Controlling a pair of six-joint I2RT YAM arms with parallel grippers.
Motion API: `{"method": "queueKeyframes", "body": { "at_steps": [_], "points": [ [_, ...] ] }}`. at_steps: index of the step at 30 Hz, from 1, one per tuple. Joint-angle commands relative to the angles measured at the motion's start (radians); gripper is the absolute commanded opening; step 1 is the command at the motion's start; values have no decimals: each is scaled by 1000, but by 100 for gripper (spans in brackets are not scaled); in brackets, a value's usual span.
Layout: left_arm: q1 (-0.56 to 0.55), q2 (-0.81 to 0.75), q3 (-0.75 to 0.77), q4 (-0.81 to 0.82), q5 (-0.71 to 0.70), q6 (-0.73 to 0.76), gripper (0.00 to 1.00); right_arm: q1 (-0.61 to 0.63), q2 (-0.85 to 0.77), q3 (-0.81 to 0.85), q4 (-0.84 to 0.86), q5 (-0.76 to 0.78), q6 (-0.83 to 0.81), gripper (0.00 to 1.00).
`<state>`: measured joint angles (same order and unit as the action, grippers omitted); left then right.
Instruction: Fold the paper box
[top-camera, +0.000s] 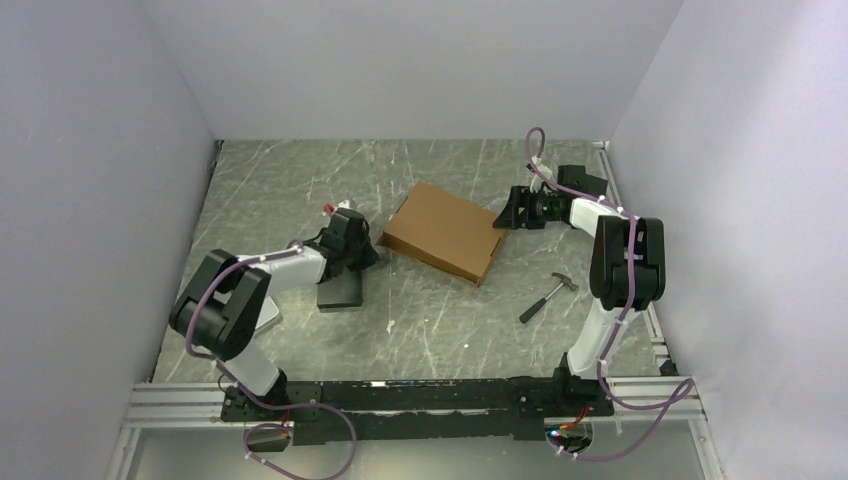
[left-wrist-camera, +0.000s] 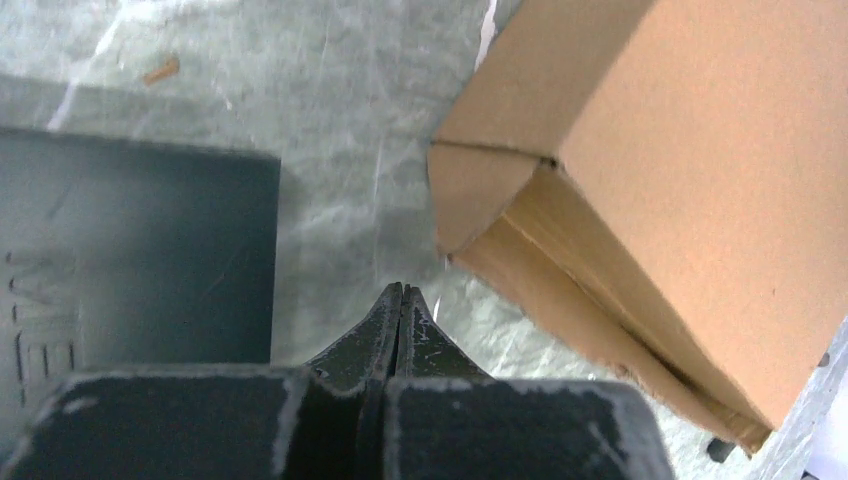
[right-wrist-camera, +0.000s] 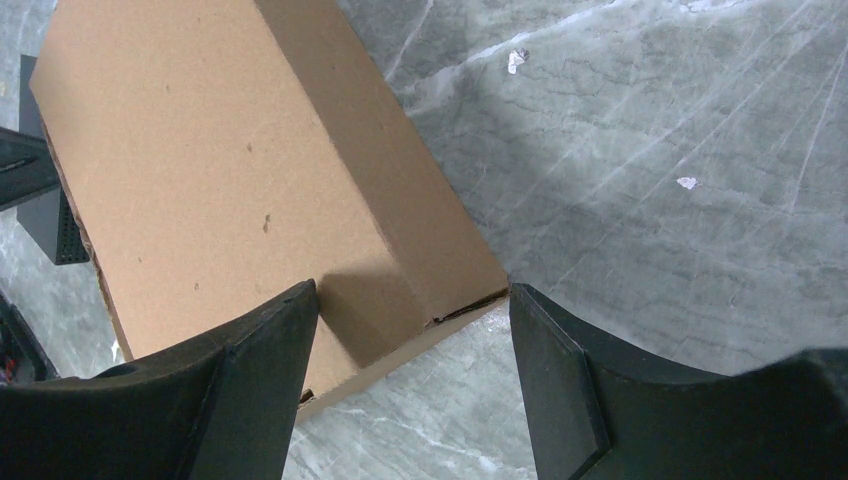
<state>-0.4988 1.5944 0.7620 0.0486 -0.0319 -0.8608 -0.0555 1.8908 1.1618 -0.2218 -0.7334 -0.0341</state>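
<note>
The paper box (top-camera: 445, 232) is brown cardboard and lies as a closed shallow box in the middle of the table. My left gripper (top-camera: 372, 250) is shut and holds nothing; it sits low just left of the box's near left corner. In the left wrist view its tips (left-wrist-camera: 402, 288) are pressed together a short way from that corner of the box (left-wrist-camera: 700, 150). My right gripper (top-camera: 505, 215) is open at the box's right corner. In the right wrist view that gripper (right-wrist-camera: 412, 290) straddles the corner of the box (right-wrist-camera: 230, 170), one finger (right-wrist-camera: 270, 340) over the top face.
A black rectangular block (top-camera: 341, 290) lies on the table under the left wrist, also seen as the block (left-wrist-camera: 140, 250) beside the jaws. A small hammer (top-camera: 548, 297) lies right of centre. A small red-tipped piece is part of the left gripper's wrist. White walls enclose three sides.
</note>
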Motion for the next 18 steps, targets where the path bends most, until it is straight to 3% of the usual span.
{"method": "queueKeyframes", "body": {
  "at_steps": [1, 11, 18],
  "points": [
    [25, 62, 93, 33, 59, -20, 0, 17, 37, -7, -53, 89, -55, 73],
    [78, 225, 381, 21, 122, 53, 0, 17, 35, -12, -53, 88, -53, 72],
    [103, 161, 327, 44, 253, 137, 0, 16, 26, -10, -53, 74, -53, 73]
  ]
}}
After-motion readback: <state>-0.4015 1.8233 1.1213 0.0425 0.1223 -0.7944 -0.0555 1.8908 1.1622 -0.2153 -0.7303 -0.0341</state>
